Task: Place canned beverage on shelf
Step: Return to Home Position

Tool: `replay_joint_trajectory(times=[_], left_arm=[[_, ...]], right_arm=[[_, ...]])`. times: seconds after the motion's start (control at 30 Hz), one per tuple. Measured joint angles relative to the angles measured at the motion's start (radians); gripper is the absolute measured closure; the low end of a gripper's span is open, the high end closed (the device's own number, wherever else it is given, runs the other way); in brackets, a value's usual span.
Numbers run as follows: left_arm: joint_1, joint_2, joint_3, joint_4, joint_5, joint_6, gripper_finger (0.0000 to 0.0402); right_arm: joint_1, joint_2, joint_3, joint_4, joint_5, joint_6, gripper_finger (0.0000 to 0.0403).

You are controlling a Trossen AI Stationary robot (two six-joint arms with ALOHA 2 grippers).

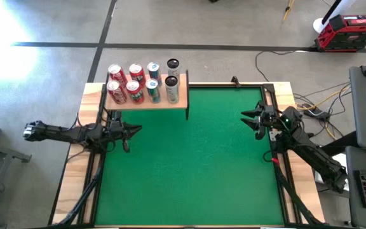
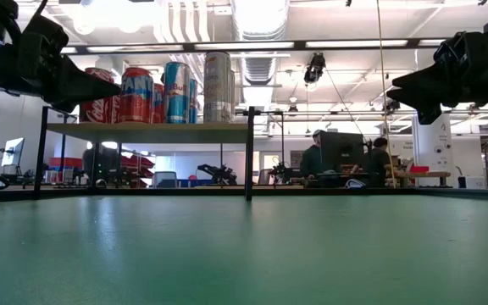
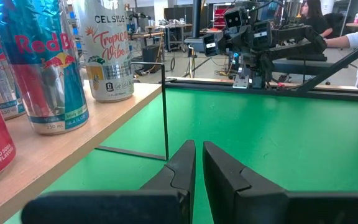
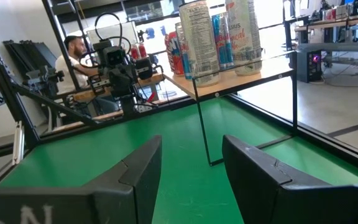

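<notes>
Across the tabletop spreads the green mat (image 1: 196,165), framed by the light-wood table (image 1: 74,184). Up at the mat's far left corner in the high view stands the shelf (image 1: 182,94), a light-wood board on thin black legs. It's carrying a full load: eight cans (image 1: 135,71), two rows of four.

Arms next. The left arm reaches in from the left side, and the left gripper (image 1: 132,135) hovers over the mat just in front of the shelf's left half. Its fingers are drawn together with only a thin slit between them, and they hold nothing. Over on the other side, the right gripper (image 1: 251,124) hangs near the mat's right edge, well apart from the shelf, fingers partly open and empty. The low view puts both grippers up off the mat, roughly level with the board.

Now the cans, every one upright and close beside its neighbours. Four red-and-white cans (image 1: 114,90) fill the left half of the board, and the end one reads as a Coca-Cola can (image 2: 102,108) in the low view. Then come the blue Red Bull cans (image 3: 42,68), one behind the other. At the right end are the white Celsius cans (image 3: 107,50), standing tallest in the low view.

Beyond the table, a person (image 4: 73,56) sits in the room behind the left arm.
</notes>
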Motion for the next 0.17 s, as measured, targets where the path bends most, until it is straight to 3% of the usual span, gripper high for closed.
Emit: replay_joint_trajectory(times=[0.17], left_arm=[[0.0, 0.0, 0.0, 0.0, 0.0, 0.0, 0.0388]], right_arm=[[0.0, 0.0, 0.0, 0.0, 0.0, 0.0, 0.0241]])
